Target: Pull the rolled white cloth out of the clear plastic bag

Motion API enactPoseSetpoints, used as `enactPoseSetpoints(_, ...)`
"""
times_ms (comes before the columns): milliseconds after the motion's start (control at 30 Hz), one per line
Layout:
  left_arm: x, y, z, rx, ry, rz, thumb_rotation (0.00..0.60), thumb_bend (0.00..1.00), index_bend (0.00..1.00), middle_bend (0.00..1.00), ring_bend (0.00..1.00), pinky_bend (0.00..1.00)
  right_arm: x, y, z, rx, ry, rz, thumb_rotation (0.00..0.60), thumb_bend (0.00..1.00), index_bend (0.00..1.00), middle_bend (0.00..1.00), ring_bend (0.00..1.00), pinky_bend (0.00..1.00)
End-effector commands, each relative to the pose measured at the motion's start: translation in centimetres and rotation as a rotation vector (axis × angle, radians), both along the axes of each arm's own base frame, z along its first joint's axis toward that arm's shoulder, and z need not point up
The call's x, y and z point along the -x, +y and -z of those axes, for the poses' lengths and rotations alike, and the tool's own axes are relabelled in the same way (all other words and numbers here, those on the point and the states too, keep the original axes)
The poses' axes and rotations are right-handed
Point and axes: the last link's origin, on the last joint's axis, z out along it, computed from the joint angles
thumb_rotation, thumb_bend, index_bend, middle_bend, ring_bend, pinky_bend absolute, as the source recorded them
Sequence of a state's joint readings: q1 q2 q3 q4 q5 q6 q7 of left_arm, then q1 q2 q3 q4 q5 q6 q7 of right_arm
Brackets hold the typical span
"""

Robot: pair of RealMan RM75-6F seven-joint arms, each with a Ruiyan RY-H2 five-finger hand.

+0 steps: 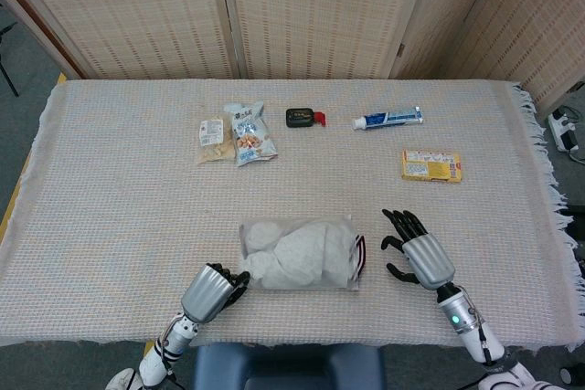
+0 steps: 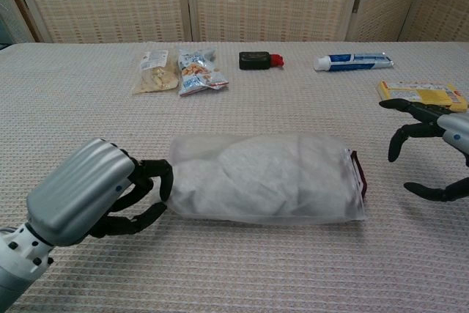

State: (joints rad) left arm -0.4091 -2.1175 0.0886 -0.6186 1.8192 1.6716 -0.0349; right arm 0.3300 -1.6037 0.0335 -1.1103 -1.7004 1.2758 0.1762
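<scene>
Left robot hand (image 2: 80, 197) grips the clear plastic bag (image 2: 264, 177) — right robot hand (image 1: 418, 255) spread, empty.

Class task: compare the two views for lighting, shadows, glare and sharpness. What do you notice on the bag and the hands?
Head view: even, soft light, faint shadows, the bag small but sharp. Chest view: the bag looks hazy with no hard glare, the left hand looms large, and the right hand is cut by the frame edge.

Your left hand (image 1: 211, 290) is curling its fingers (image 2: 150, 181) around the closed end of the clear plastic bag (image 2: 264, 178), gripping it. Your right hand (image 1: 419, 257) is hovering with fingers spread, empty, near the other end.
</scene>
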Motion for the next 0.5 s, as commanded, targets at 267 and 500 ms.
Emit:
enactPoseSetpoints(267, 0.2, 0.6, -0.4, -0.015, 0.011, -0.007, 0.6, 0.49, 0.75, 1.0, 1.0, 1.0, -1.7, -0.5, 3.1, 0.01, -0.091, -0.075, 0.6, 0.26, 0.43, 0.0, 0.0, 0.0)
enactPoseSetpoints(500, 0.3, 0.9, -0.6, -0.019, 0.015, -0.011, 0.6, 0.49, 0.75, 1.0, 1.0, 1.0, -2.3, -0.2, 4.8, 0.012, -0.099, -0.11, 0.6, 0.26, 0.37, 0.0, 0.0, 0.0)
